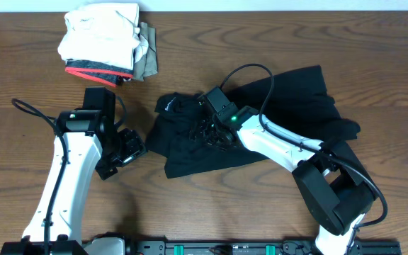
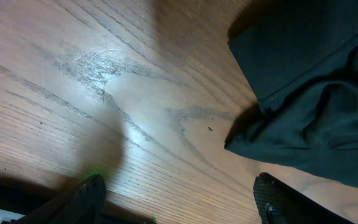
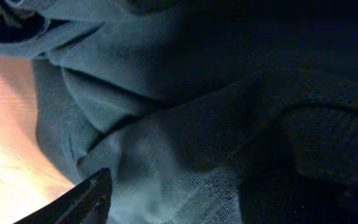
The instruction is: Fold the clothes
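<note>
Now the black cloth (image 1: 282, 106) lies in the middle of the table (image 1: 211, 212), stretched long from 8 o'clock to 2 o'clock. The right gripper (image 1: 214, 134) sits on its left part; I cannot tell if it pinches. The left gripper (image 1: 126, 150) is spread wide and holds nothing. The cloth's edge is just beside it at 3 o'clock.

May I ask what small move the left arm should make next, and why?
Probably slide the left gripper to the black garment's near edge: it hangs open over bare table, short of the cloth the right gripper rests on.
</note>
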`<move>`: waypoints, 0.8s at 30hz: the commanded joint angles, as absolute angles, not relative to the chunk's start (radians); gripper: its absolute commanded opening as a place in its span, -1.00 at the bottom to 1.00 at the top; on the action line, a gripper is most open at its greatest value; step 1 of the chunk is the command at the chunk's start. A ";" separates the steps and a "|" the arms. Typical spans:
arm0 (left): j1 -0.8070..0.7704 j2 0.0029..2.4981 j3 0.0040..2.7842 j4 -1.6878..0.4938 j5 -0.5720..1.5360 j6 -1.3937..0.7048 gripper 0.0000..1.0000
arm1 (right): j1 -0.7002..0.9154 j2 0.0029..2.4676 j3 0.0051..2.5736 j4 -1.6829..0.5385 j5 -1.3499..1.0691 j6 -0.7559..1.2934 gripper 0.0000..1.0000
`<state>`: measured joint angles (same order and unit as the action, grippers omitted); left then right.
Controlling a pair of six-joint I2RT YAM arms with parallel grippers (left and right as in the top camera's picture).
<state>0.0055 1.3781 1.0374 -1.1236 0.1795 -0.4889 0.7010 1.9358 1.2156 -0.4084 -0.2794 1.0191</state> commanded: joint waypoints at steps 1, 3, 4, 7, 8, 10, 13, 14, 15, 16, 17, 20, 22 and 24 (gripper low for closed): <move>0.010 1.374 1.031 -1.125 0.168 -0.468 0.57 | 0.708 1.942 1.215 -0.403 -0.314 1.024 0.25; 0.010 1.374 1.031 -1.124 0.168 -0.468 0.57 | 0.708 1.942 1.215 -0.395 -0.314 1.024 0.16; 0.010 1.374 1.031 -1.124 0.168 -0.468 0.57 | 0.708 1.942 1.215 -0.391 -0.314 1.024 0.09; 0.010 1.374 1.031 -1.124 0.168 -0.468 0.57 | 0.708 1.942 1.215 -0.368 -0.315 1.024 -0.14; 0.010 1.374 1.031 -1.124 0.168 -0.468 0.57 | 0.708 1.942 1.215 -0.359 -0.314 1.024 -0.22; 0.010 1.374 1.031 -1.124 0.168 -0.468 0.57 | 0.708 1.942 1.215 -0.335 -0.314 1.024 -0.36; 0.010 1.374 1.031 -1.124 0.168 -0.468 0.57 | 0.708 1.942 1.215 -0.277 -0.313 1.024 -0.56; 0.010 1.374 1.031 -1.124 0.168 -0.468 0.57 | 0.708 1.942 1.215 -0.256 -0.313 1.024 -0.63; 0.010 1.374 1.031 -1.124 0.168 -0.468 0.57 | 0.708 1.942 1.215 -0.230 -0.311 1.024 -0.71; 0.010 1.374 1.031 -1.124 0.168 -0.468 0.57 | 0.708 1.942 1.215 -0.208 -0.307 1.024 -0.78; 0.010 1.374 1.031 -1.124 0.168 -0.468 0.57 | 0.708 1.942 1.215 -0.185 -0.298 1.025 -0.84; 0.010 1.374 1.031 -1.124 0.168 -0.468 0.57 | 0.711 1.946 1.215 -0.117 -0.260 1.028 -0.85; 0.010 1.374 1.031 -1.124 0.168 -0.464 0.57 | 0.713 1.946 1.215 -0.096 -0.230 1.028 -0.81; 0.010 1.374 1.031 -1.124 0.168 -0.452 0.57 | 0.713 1.946 1.215 -0.093 -0.207 1.022 -0.54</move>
<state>0.0055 1.3781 1.0374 -1.1213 0.1795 -0.4820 0.7029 1.9362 1.2152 -0.0963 -0.2646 1.0332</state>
